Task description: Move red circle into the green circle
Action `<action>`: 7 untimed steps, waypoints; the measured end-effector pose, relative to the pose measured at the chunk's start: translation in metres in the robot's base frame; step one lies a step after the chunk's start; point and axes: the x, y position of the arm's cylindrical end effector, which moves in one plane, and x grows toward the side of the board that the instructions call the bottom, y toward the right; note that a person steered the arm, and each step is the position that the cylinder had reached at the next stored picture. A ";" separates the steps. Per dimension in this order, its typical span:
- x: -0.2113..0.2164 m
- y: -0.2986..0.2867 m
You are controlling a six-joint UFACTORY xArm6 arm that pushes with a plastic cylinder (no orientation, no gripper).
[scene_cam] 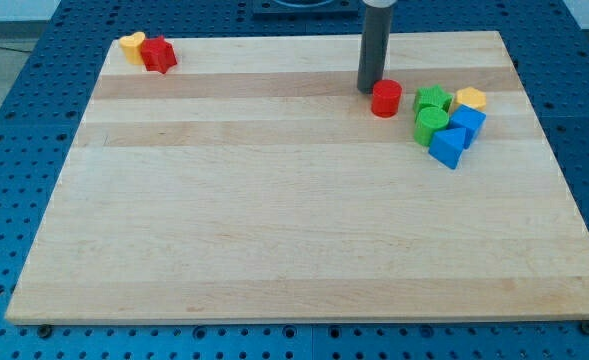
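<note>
My tip (369, 90) sits touching red circle (386, 98) on side away from green circle (431, 124), so shove goes toward it (makes sense). Rod just pushes, holds nothing. Red circle: short chunky cylinder, upright, just right of tip, near green circle beyond, not touching.

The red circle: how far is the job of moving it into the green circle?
Done: my tip is right beside the red circle, at its upper left, seemingly touching it. In hand: the push toward the view's right. Left: a gap of bare board still separates the red circle from the green circle, which sits lower right in a cluster with another green block, so the two circles do not touch yet.
</note>
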 end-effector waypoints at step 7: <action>0.050 -0.002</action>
